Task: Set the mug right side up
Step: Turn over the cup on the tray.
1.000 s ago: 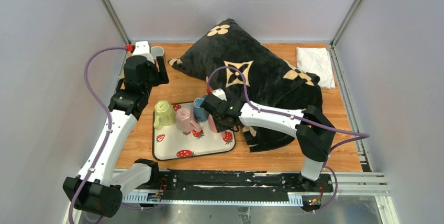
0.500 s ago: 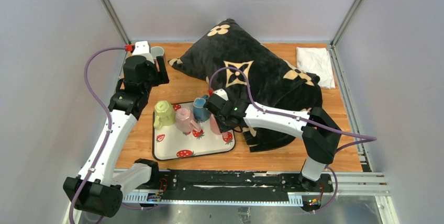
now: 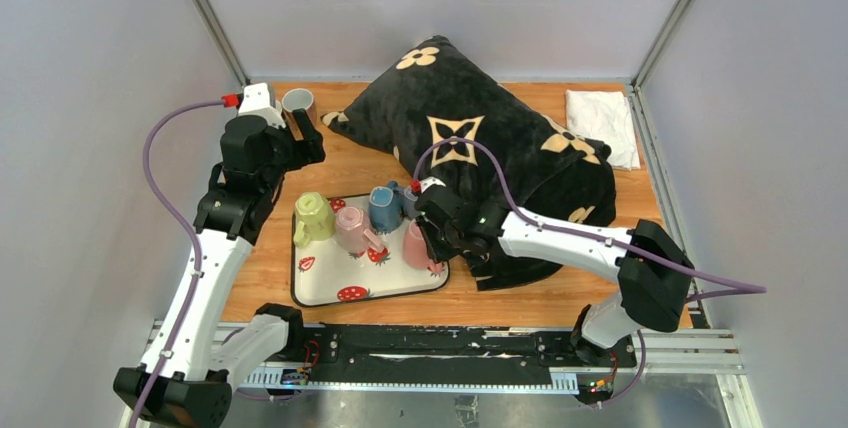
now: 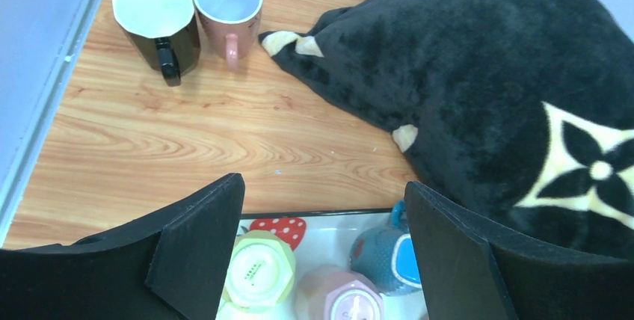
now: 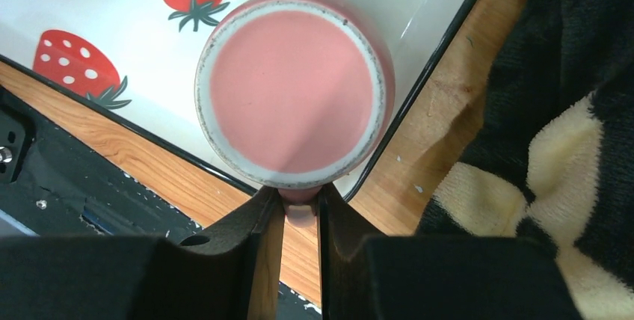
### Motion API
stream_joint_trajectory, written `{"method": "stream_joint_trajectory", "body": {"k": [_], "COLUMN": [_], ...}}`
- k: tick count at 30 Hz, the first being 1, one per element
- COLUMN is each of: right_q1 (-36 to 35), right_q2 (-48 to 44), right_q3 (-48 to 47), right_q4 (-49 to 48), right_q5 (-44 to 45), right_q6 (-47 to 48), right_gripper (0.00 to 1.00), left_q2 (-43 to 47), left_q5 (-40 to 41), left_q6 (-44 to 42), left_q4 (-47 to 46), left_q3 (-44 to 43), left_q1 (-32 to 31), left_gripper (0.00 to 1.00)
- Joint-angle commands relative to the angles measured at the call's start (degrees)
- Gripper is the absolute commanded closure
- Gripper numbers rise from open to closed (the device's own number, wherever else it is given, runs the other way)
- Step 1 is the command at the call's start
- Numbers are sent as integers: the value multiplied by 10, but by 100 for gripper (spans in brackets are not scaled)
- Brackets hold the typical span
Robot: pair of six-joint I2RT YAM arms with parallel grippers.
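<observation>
The mug (image 5: 293, 88) is salmon pink and bottom up, its unglazed foot ring facing the right wrist camera. It is over the near right corner of the strawberry tray (image 5: 75, 6). My right gripper (image 5: 301, 200) is shut on the mug's handle (image 5: 300, 214), which sits pinched between the two black fingers. From above, the mug (image 3: 416, 246) shows just left of the right gripper (image 3: 431, 246). My left gripper (image 4: 325, 185) is open and holds nothing, high over the tray's far edge; from above, this left gripper (image 3: 305, 138) is at the back left.
Four more mugs lie upside down on the tray: yellow-green (image 3: 313, 216), pale pink (image 3: 352, 229), blue and grey-blue. A black mug (image 4: 157, 17) and a pink mug (image 4: 228, 6) stand upright in the back left corner. A black pillow (image 3: 470, 138) fills the middle; a white cloth (image 3: 603, 123) lies back right.
The right arm's elbow has swung out to the right and its wrist has turned, with the pink mug's handle still held. The left arm has moved slightly and its jaws have widened.
</observation>
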State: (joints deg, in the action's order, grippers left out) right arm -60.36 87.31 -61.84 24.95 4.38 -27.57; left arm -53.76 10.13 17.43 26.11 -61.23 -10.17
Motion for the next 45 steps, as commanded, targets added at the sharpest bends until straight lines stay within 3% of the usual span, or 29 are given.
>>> {"method": "stream_joint_trajectory", "body": {"k": [1, 10, 20, 28, 34, 39, 45], "right_q1": [12, 80, 132, 179, 219, 243, 264], "right_q2": [-49, -112, -189, -243, -254, -257, -250], "right_q3": [23, 110, 154, 132, 76, 47, 31], "right_q4": [-80, -215, -320, -337, -366, -409, -477], "right_q5": [-26, -161, -241, -226, -204, -206, -228], "right_q6": [23, -16, -44, -53, -63, -78, -118], "right_gripper": [100, 100, 100, 100, 100, 100, 100], "left_q2": [18, 30, 30, 39, 46, 47, 46], "left_q5": [-32, -90, -164, -204, -318, -408, -440], "left_q6": [25, 45, 65, 76, 110, 187, 205], "left_q4": [5, -24, -67, -96, -155, -253, -287], "left_q3": [-4, -4, -4, 0, 19, 63, 83], "left_q1": [5, 5, 5, 5, 5, 4, -7], "left_gripper": [14, 5, 0, 0, 0, 0, 5]}}
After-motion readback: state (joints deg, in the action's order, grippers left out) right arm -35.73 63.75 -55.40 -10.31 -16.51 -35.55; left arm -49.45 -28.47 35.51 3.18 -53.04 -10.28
